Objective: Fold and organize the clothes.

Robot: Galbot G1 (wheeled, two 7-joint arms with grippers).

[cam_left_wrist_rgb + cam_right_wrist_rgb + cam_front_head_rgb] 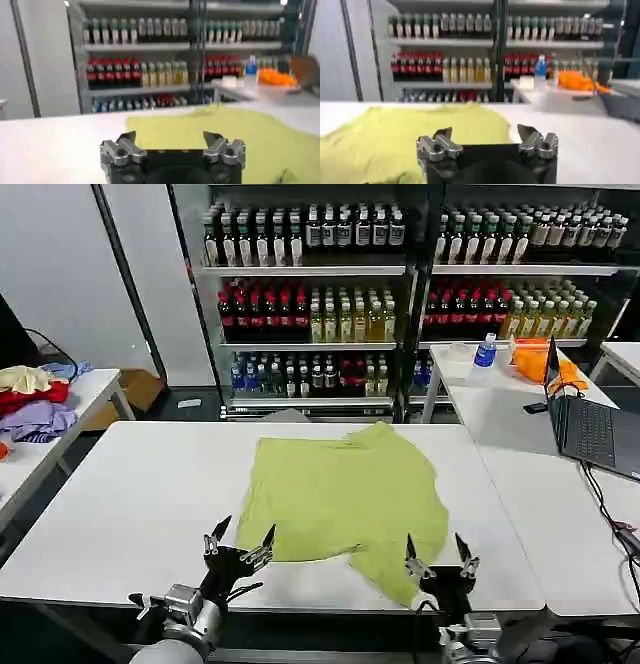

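Note:
The lime yellow-green T-shirt [345, 504] lies spread and slightly rumpled on the white table [130, 494], its plain side up. It also shows in the left wrist view [200, 127] and the right wrist view [395, 135]. My left gripper [240, 539] hovers open at the table's near edge, just off the shirt's near left corner. My right gripper [438, 552] hovers open at the near edge over the shirt's near right corner. Neither holds anything. In the wrist views the left gripper [170, 137] and the right gripper [485, 132] stand wide apart with nothing between the fingers.
A side table at left carries a pile of red, purple and cream garments [35, 399]. At right, another table holds an open laptop [585, 419], an orange cloth [535, 359] and a blue bottle [486, 350]. Shelves of drink bottles [320, 304] stand behind.

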